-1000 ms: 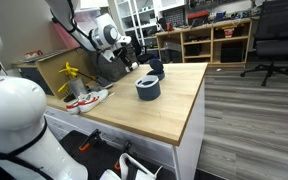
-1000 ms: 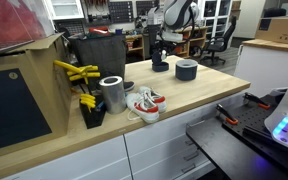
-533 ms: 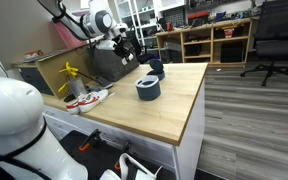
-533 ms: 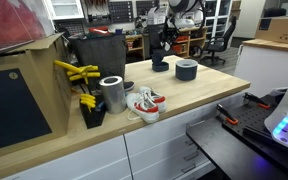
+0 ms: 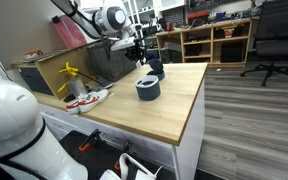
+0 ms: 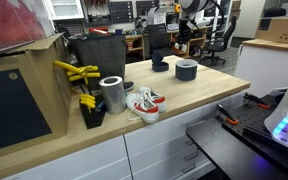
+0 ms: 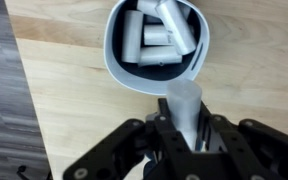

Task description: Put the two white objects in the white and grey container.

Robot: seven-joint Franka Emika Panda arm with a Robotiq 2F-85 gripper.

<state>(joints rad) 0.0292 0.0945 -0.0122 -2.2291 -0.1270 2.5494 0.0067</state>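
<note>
- At the far left of the worktop [image 6: 199, 95] we see a bunch of yellow tools [image 6: 74, 72] in front of a dark box [image 6: 102, 52].
- Just right of them stands an upright metal can [image 6: 112, 93].
- Next comes a white-and-red pair of shoes [image 6: 144, 103], near the front edge of the worktop; they also show in an exterior view [image 5: 87, 98].
- Further right and further back sits the small dark bowl [image 6: 160, 66]. In the wrist view the grey-blue tub's rim [image 7: 114, 60] looks pale and its inside dark, and several white cylinders [image 7: 154, 35] lie jumbled in it.
- The arm [image 5: 109, 18] reaches in from above, and the fingers [image 7: 212, 130] hang over the worktop just beside this bowl, clear of it.
- We see the fingers clamped on a white piece [image 7: 184, 105], a short, chunky cylinder that stands up between them. It is off the worktop and touches neither the bowl nor the tub.
- Right of the bowl, with a small gap between them, stands the grey-blue tub [image 6: 186, 70], upright on the worktop and apart from the fingers. In an exterior view [image 5: 148, 90] it sits nearer the camera than the bowl. We cannot tell from either exterior view what lies inside it.
- At the far right, on the floor beyond the worktop, stands an office chair [image 5: 274, 40].
</note>
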